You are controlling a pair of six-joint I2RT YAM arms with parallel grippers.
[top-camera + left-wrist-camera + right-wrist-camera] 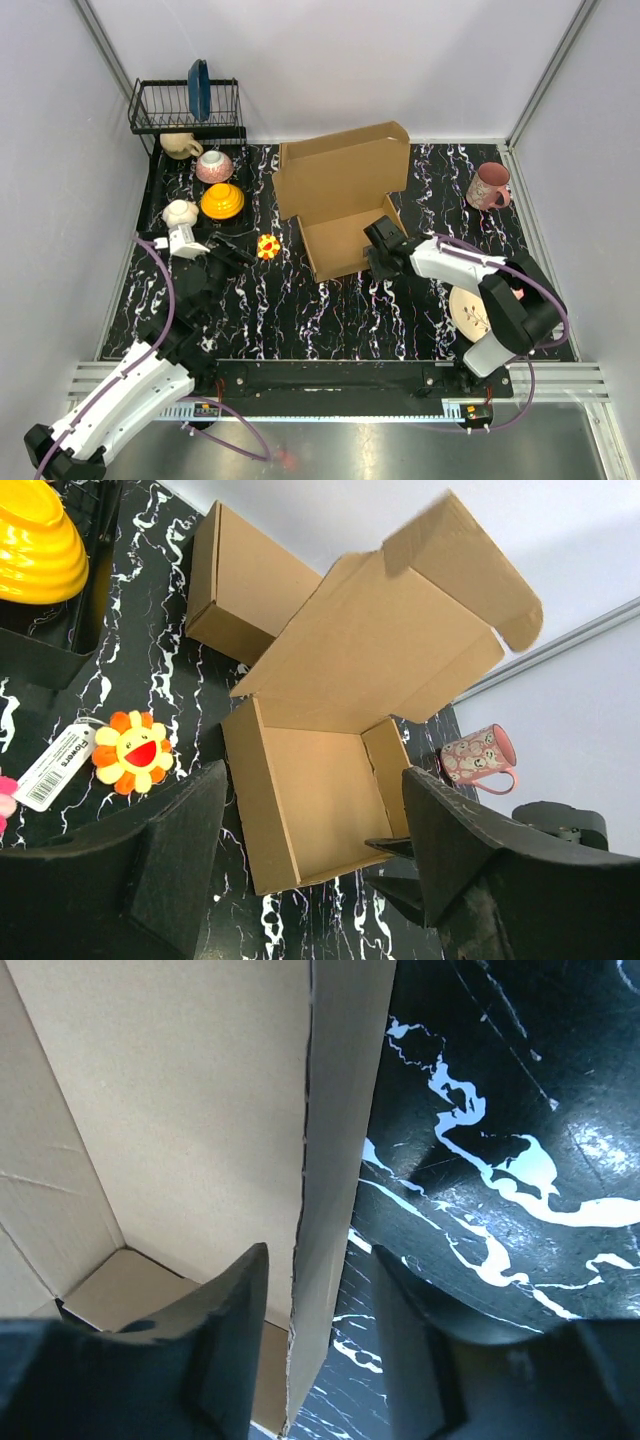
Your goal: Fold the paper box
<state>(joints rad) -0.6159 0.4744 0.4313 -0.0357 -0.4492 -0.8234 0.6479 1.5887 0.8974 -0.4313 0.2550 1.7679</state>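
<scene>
The paper box [345, 240] sat in the middle of the top view on the black marbled mat [300, 315], its shallow tray formed and open, its lid standing up along the far side. The right gripper [318, 1252] was at the tray's near wall, toward its right end. Its wrist view showed the jaws partly open, one finger inside the tray and the other outside over the mat, with a thin gap on each side of the cardboard, so it straddled the wall without clamping it. The left gripper [315, 785] hung to the lower left of the box, near a flower toy [268, 246], jaws spread wide and holding nothing. A pink mug [488, 186] stood at the upper right, well apart from the box.
</scene>
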